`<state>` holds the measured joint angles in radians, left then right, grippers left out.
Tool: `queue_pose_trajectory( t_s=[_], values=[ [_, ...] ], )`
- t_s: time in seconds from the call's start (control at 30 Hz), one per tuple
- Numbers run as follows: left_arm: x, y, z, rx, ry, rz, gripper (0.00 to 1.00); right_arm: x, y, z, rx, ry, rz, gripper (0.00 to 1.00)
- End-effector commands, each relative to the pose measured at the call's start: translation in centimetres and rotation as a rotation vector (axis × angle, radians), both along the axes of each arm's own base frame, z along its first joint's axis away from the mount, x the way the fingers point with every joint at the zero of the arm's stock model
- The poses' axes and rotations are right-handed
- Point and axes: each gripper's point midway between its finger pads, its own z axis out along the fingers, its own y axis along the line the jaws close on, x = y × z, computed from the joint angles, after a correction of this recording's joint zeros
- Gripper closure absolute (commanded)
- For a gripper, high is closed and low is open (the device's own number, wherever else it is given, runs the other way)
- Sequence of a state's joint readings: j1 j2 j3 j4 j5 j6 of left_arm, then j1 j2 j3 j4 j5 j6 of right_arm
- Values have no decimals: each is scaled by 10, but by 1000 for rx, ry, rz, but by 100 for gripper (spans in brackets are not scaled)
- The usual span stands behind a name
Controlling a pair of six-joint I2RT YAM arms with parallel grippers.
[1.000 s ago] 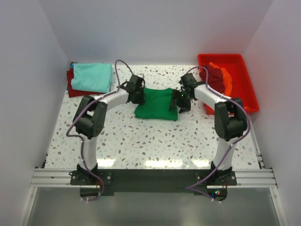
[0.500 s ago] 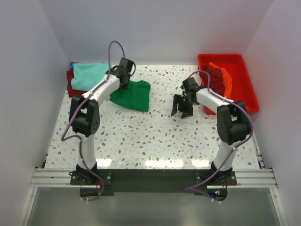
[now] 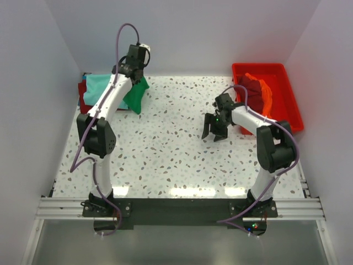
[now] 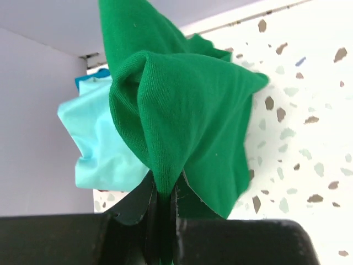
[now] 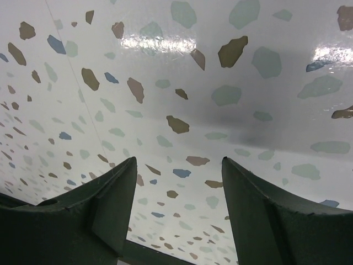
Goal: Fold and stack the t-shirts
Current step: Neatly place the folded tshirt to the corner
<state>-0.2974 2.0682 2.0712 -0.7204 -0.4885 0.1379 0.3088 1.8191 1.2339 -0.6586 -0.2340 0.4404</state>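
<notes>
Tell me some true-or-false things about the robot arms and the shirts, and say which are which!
1. The left end effector is shut on the green shirt. True.
2. The right end effector holds a shirt. False: it is open and empty over the bare table.
3. The teal shirt lies in the red tray. False: it lies at the far left corner, and the tray is at the far right.
4. Orange cloth sits in the red tray. True.
5. The green shirt lies flat in the middle of the table. False: it hangs bunched from the left end effector, near the teal shirt.
</notes>
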Motion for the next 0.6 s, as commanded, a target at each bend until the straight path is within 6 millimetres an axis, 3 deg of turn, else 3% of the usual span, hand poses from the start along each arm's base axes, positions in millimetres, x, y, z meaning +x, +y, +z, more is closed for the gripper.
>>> queue_pose_trajectory(
  t_s=[0.0,0.23,0.43,0.57],
  values=[
    [12,14,31,48,-52,1,100,-3,1,11,7,-29,16,34],
    [21,28,61,2,-124,-8,100,-9,-1,11,4,-25,16,34],
    [17,32,88,-43,-179,-23,100,-16,-3,6,-1,-11,12,34],
    [12,38,90,-50,-178,-18,100,-19,-4,4,1,-4,9,34]
  ],
)
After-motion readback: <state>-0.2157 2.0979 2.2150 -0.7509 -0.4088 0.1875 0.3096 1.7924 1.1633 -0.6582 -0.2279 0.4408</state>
